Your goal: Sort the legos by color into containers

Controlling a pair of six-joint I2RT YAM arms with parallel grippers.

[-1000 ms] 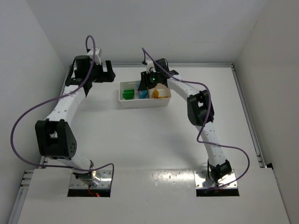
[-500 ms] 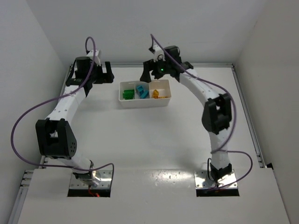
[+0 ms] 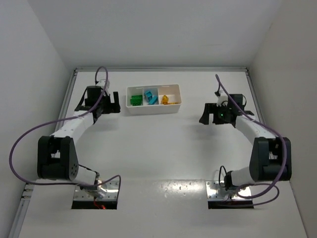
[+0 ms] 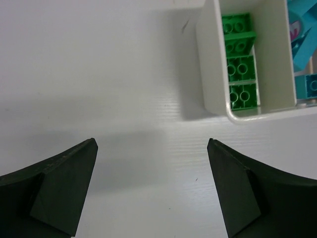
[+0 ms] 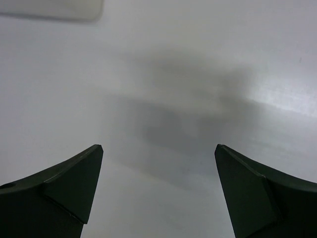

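Green legos (image 3: 135,100), cyan legos (image 3: 150,96) and yellow-orange legos (image 3: 165,100) lie in the tray (image 3: 153,110)'s left, middle and right compartments — sorted, I judge — so the left pincer (image 3: 115,101) and right pincer (image 3: 204,117), both released and empty either side of the tray, should retreat without nudging it.

The right tool (image 3: 204,116) has left the tray (image 3: 152,110). A second ago it hung shut over the middle compartment; now it is well apart to the tray's right, over bare bench (image 3: 163,148), jaws wide and empty, its arm folded back. The cyan bricks (image 3: 150,96) it covered now show. The left tool (image 3: 117,102) has come from the far-left corner to just beside the tray's left end.
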